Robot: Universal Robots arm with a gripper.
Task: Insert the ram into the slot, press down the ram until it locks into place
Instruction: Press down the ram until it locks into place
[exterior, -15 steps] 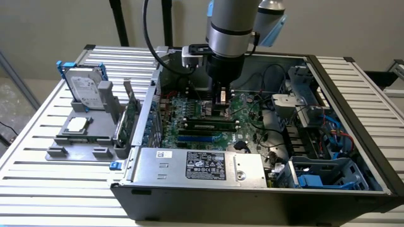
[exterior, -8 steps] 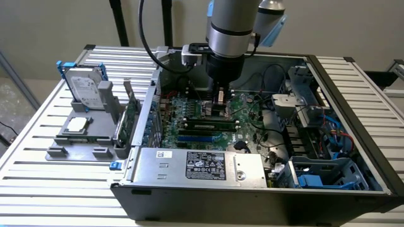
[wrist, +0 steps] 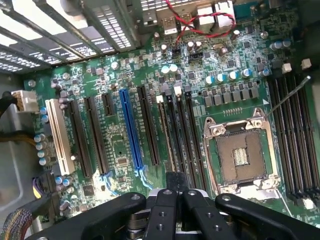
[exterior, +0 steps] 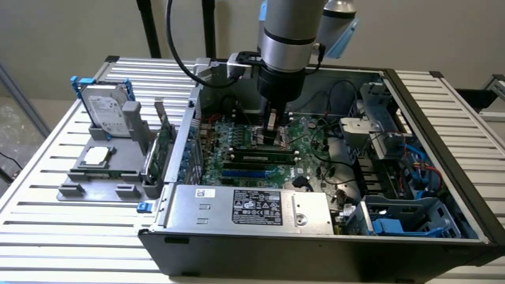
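The ram [exterior: 259,156] is a thin green stick with black chips, standing on edge in one of the parallel black slots [exterior: 278,163] on the motherboard. In the wrist view the ram [wrist: 166,137] is seen edge-on in its slot, next to identical bare slots [wrist: 182,135]. My gripper [exterior: 272,133] hangs straight down into the case above the ram. Its black fingers [wrist: 167,202] are shut together, and the gripper's tip [wrist: 175,182] sits over the ram's top edge. I cannot tell whether it touches the ram.
A bare CPU socket [wrist: 240,155] lies beside the slots, with several more black sockets [wrist: 295,140] beyond it and a blue socket [wrist: 131,130] on the other side. The power supply [exterior: 248,207], drive cage [exterior: 410,216] and case walls [exterior: 181,136] crowd the board. Outside the case, a hard drive [exterior: 106,109] stands on a grey holder.
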